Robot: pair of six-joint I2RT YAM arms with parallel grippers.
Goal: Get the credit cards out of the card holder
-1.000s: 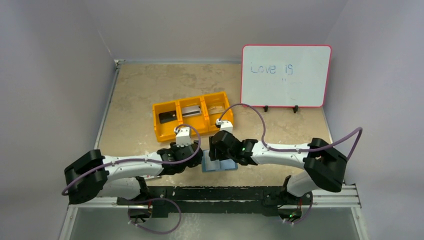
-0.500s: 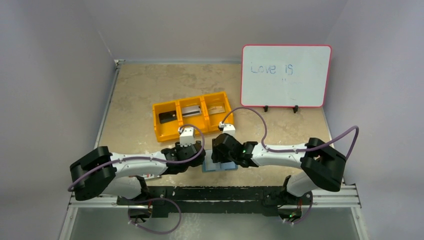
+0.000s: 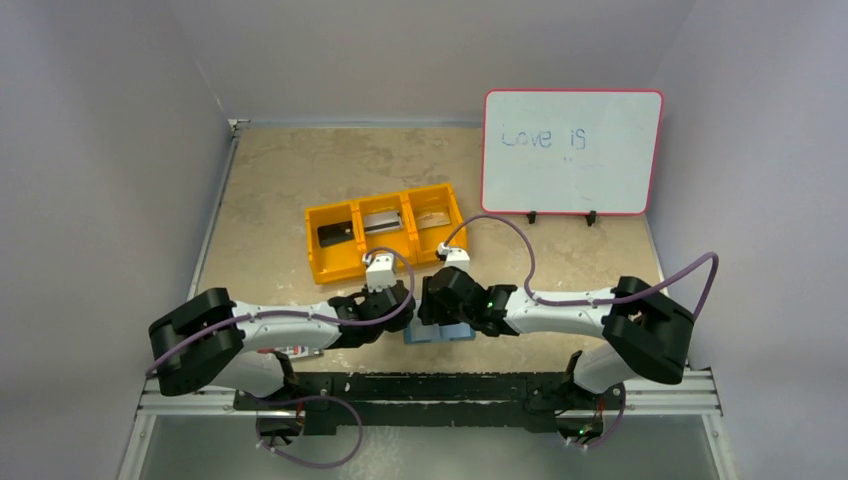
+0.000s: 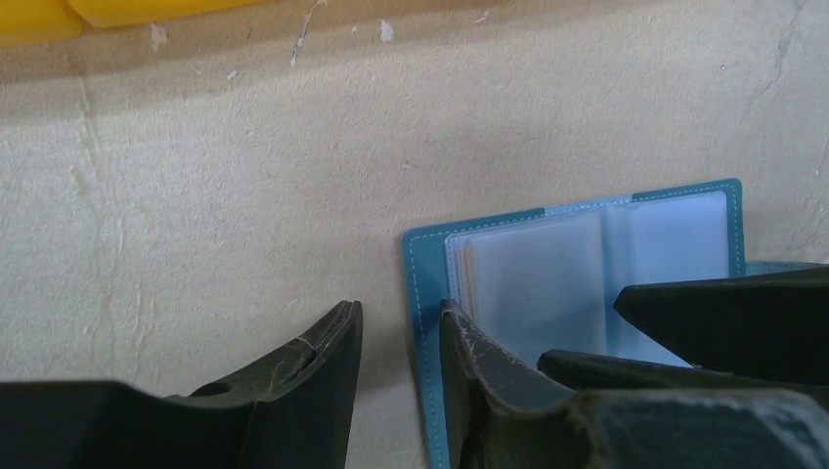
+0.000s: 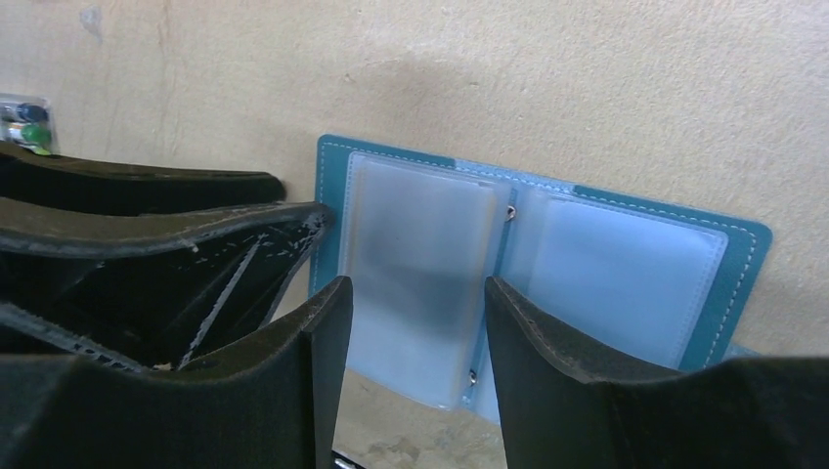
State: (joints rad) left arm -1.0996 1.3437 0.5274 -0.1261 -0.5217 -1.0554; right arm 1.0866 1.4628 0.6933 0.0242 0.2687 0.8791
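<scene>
The teal card holder (image 3: 447, 333) lies open and flat on the table between both grippers, its frosted pockets (image 5: 606, 264) facing up. My left gripper (image 4: 398, 318) is open but narrow, and its fingers stand on either side of the holder's (image 4: 587, 264) left cover edge. My right gripper (image 5: 415, 288) is open over the left pocket page, holding nothing. A grey shade shows through that pocket; I cannot tell if it is a card. Three credit cards lie in the orange bin: black (image 3: 336, 232), silver (image 3: 380, 221), tan (image 3: 432, 219).
The orange three-compartment bin (image 3: 345, 264) stands just beyond the grippers. A whiteboard (image 3: 570, 150) stands upright at the back right. A pack of coloured markers (image 5: 24, 122) lies near the left arm. The two grippers are nearly touching.
My left arm has slid right to the holder's left edge and its jaws have narrowed. The right gripper has barely moved and has closed slightly.
</scene>
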